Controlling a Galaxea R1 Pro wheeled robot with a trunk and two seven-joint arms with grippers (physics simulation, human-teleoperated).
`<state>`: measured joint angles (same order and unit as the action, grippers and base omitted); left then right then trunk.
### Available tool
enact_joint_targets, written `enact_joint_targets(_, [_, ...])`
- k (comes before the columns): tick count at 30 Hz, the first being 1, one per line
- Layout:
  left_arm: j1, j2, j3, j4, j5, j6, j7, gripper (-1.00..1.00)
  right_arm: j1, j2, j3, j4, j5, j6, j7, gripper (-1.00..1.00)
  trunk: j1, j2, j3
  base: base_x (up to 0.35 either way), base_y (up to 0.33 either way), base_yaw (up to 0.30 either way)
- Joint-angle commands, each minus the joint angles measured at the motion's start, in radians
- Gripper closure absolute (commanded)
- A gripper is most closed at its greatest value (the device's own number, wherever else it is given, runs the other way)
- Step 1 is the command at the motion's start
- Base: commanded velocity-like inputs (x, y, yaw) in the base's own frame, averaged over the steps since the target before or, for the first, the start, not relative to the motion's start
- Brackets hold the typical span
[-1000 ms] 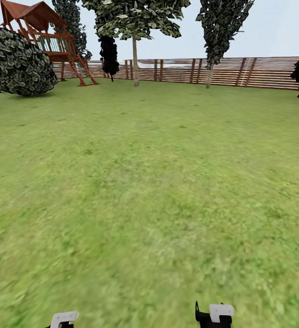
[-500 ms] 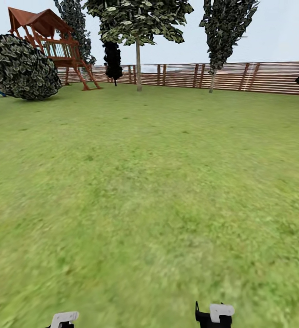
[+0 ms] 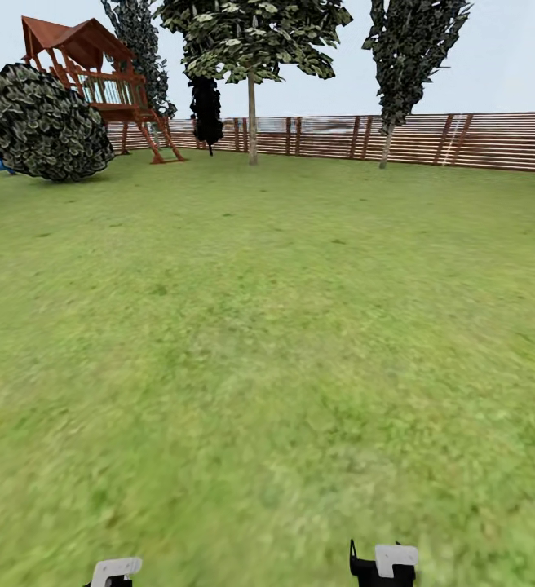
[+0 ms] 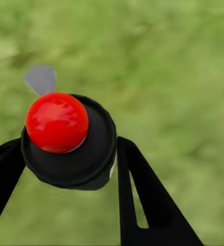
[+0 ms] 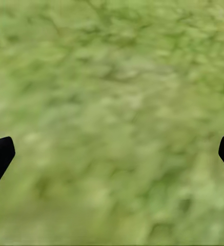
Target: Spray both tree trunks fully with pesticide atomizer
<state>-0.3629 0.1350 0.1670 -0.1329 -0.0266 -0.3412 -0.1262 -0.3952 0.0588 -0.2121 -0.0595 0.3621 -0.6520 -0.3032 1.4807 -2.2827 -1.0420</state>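
Left end effector (image 4: 65,169): clamped on the pesticide atomizer (image 4: 70,146), black body with red round cap (image 4: 57,122), held above the lawn (image 3: 267,342)
Right end effector (image 5: 112,151): fingers spread wide apart, grass beneath
Background: wooden fence (image 3: 431,140), playset (image 3: 96,77), round bush (image 3: 43,122), thin-trunked tree (image 3: 252,90)
Labels or writing: none legible

Green lawn (image 3: 284,326), brown slatted fence (image 3: 463,140), red-capped black atomizer (image 4: 65,138), red-brown playhouse (image 3: 88,73).
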Motion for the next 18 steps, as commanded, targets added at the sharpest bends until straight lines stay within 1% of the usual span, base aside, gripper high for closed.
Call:
enact_joint_targets(1, [-0.001,0.0,0.009,0.001,-0.003,-0.002,-0.007,1.0,-0.001,0.001,-0.006,0.005,0.01,-0.001,-0.007,-1.0,0.0,0.0,-0.001,0.338,0.018,0.0])
enact_joint_targets(4, [-0.001,0.0,0.009,0.001,-0.003,-0.002,-0.007,1.0,-0.001,0.001,-0.006,0.016,0.009,-0.001,-0.007,-1.0,0.0,0.0,-0.001,0.334,0.091,0.0])
enact_joint_targets(10, [-0.001,0.0,0.009,0.001,-0.003,-0.002,-0.007,1.0,-0.001,0.0,-0.006,0.019,0.009,-0.001,-0.008,-1.0,0.0,0.0,-0.001,0.302,0.167,0.0])
enact_joint_targets(16, [-0.001,0.0,0.009,0.001,-0.003,-0.002,-0.007,1.0,-0.001,-0.001,-0.006,0.02,0.009,0.001,-0.008,-1.0,0.0,0.0,-0.001,0.331,0.027,0.0])
enact_joint_targets(18, [-0.001,0.0,0.009,0.001,-0.003,-0.002,-0.007,1.0,-0.001,-0.005,-0.007,0.03,0.009,0.001,-0.008,-1.0,0.0,0.0,-0.001,0.337,0.001,0.0])
